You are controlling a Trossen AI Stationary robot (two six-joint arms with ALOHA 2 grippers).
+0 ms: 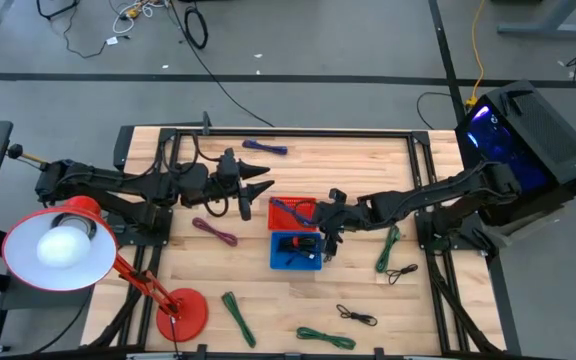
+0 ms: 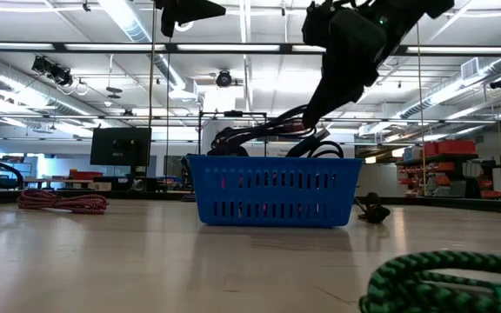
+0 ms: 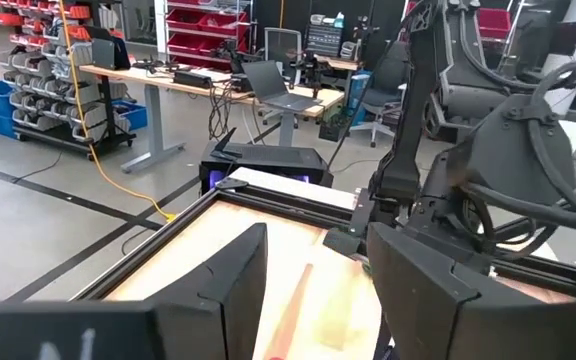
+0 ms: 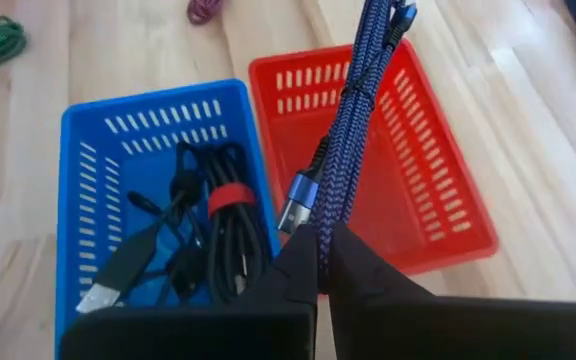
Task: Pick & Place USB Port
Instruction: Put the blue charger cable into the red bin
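Observation:
My right gripper (image 4: 323,250) is shut on a blue braided USB cable (image 4: 353,120) over the red basket (image 4: 428,180); it shows in the high view (image 1: 324,222) at the red basket's right side. The blue basket (image 4: 88,200) next to it holds black cables (image 4: 213,235) bound by a red strap. My left gripper (image 1: 260,186) is open and empty, above the table just left of the red basket (image 1: 280,206). In the low view the blue basket (image 2: 272,189) stands on the table, with my right arm (image 2: 346,43) above it. My right gripper pinches the blue cable between its two fingertips, just beside its silver-blue USB plug (image 4: 295,205), with two or more strands side by side. The fingers slant down from the table's right side. The strands (image 4: 368,70) run away from the fingers over the red basket's floor.
Loose coiled cables lie around: maroon (image 1: 215,232), green (image 1: 238,315) (image 1: 326,338) (image 1: 388,248), black (image 1: 356,316) (image 1: 403,272), blue at the far edge (image 1: 266,148). A red desk lamp (image 1: 68,250) stands at the near left. A lit computer case (image 1: 523,135) stands off the table's right.

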